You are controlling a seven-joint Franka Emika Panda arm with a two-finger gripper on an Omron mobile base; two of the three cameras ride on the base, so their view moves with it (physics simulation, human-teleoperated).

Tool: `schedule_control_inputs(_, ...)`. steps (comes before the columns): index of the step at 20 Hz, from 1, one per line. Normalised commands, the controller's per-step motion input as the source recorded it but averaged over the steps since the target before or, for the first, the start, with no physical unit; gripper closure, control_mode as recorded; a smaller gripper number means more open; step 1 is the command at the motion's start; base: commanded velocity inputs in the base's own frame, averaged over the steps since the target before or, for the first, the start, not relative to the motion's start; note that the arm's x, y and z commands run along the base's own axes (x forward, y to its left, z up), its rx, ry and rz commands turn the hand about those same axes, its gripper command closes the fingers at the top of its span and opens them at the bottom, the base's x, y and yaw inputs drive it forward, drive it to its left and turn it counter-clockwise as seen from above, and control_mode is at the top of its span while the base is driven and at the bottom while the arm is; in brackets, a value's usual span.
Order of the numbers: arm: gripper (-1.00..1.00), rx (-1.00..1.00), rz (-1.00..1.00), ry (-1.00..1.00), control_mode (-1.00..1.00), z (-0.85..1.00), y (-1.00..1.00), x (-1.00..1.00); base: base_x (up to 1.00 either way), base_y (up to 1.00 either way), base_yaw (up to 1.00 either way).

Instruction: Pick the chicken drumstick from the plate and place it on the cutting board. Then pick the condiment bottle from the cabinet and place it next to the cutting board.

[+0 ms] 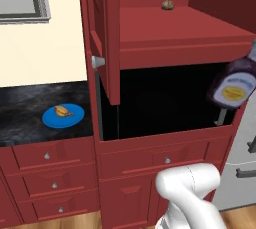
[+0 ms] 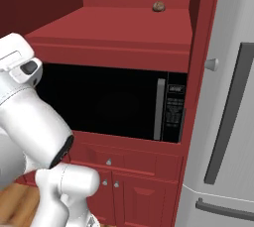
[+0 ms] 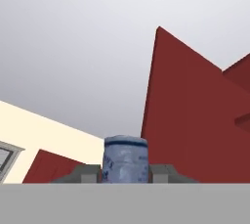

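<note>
- The pincer (image 3: 125,173) is seen in the hand view with its two fingers closed against the sides of a grey-white cap, so the condiment bottle (image 1: 232,84) is judged to be gripped near its top.
- In the left base view the bottle is seen in the air at the right edge of the picture, in front of the dark microwave opening and below the cabinet (image 1: 150,28) shelf, clear of any surface.
- The bottle's long axis is tilted off upright: the cap end is turned up and to the right, the base down and to the left, and the yellow label is faced toward the camera.
- A small round brown lump (image 1: 167,5) is seen at the back of the shelf, well apart from the bottle.
- The chicken drumstick (image 1: 62,111) is seen lying on the plate (image 1: 50,119), on the dark tabletop (image 1: 25,103) to the left of the cabinet; that step is judged not done.
- The drumstick's long axis appears to run roughly left to right; which end is the bone end cannot be told.
- A slip is judged possible, since the bottle is held only by its narrow top and hangs tilted.
- A knock against the open cabinet door (image 1: 107,33) or the cabinet's frame is judged possible during a swing leftward, which could twist the bottle loose.
</note>
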Motion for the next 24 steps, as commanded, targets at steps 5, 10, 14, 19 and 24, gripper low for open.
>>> schedule_control_inputs(5, 1.0, 0.0, 0.0, 0.0, -1.0, -0.11, -0.25, -0.66, 0.0, 0.0, 0.0)
schedule_control_inputs(10, 1.0, 0.01, 0.01, 0.0, -1.0, -0.39, -0.06, -0.37, 0.0, 0.0, 0.0)
schedule_control_inputs(14, 1.0, 0.02, 0.02, 0.0, -1.0, -0.65, 0.0, -0.12, 0.0, 0.0, 0.0)
schedule_control_inputs(19, 1.0, 0.04, 0.04, -0.02, -1.0, -0.79, 0.08, 0.0, 0.0, 0.0, 0.0)
schedule_control_inputs(24, 1.0, 0.0, 0.01, -0.02, -1.0, -0.39, 0.25, -0.01, 0.0, 0.0, 0.0)
